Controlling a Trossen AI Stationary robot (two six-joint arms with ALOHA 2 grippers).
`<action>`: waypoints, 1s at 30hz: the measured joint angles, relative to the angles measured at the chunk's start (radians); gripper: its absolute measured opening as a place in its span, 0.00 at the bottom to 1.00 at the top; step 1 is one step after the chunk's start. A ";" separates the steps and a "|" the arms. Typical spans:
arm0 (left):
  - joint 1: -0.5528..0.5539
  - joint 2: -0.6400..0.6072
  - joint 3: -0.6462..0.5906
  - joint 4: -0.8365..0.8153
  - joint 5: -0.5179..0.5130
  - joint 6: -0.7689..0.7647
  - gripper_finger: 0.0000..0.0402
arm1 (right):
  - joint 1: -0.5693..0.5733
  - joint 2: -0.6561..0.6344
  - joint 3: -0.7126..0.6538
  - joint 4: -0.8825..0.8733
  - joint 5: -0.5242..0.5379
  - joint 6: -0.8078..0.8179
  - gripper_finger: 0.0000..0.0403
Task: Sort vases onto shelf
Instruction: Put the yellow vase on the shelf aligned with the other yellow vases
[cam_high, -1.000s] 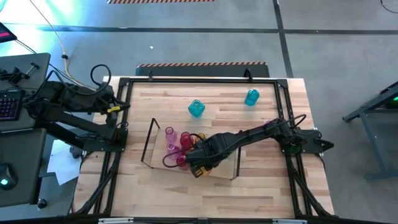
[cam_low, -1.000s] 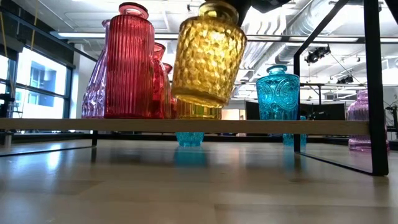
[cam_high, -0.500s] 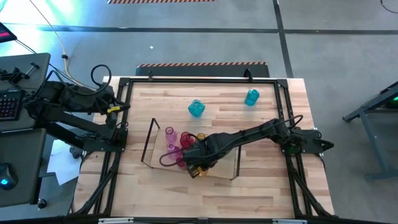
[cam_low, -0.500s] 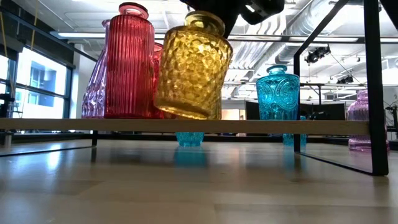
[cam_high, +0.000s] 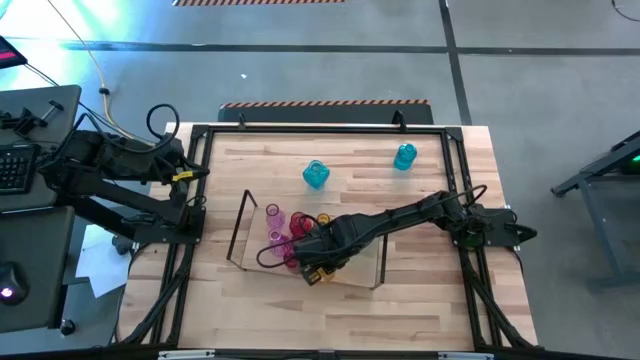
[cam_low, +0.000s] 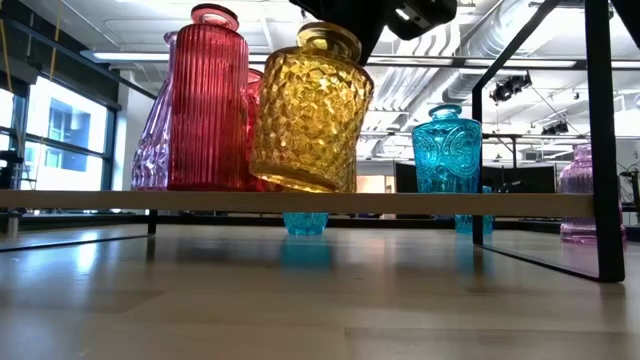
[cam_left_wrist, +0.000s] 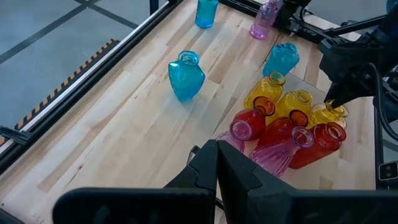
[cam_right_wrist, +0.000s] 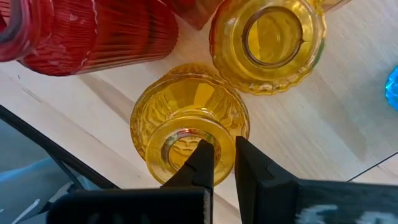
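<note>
Yellow vase (cam_low: 311, 110) tilted, base edge just meeting shelf (cam_low: 300, 201) beside red vase (cam_low: 208, 100), rim pinched in right claw (cam_right_wrist: 221, 163). Best levelled upright, settled flat, then released without nudging neighbours. Left claw (cam_left_wrist: 217, 168) shut, empty, parked off desk (cam_high: 420, 300).

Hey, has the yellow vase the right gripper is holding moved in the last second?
Yes. In the low view the yellow vase has shifted toward the tall red vase and come down, tilted, nearly onto the shelf. The right gripper pinches its rim.
</note>
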 joint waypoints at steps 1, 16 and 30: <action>0.000 0.000 0.000 0.000 0.002 0.000 0.00 | -0.001 0.000 0.000 0.000 0.000 0.000 0.03; 0.000 0.000 0.000 0.000 0.004 0.000 0.00 | -0.001 0.002 0.000 0.033 0.010 -0.004 0.16; 0.000 0.000 0.000 0.000 0.020 0.003 0.00 | -0.001 0.002 0.000 0.075 0.029 0.003 0.16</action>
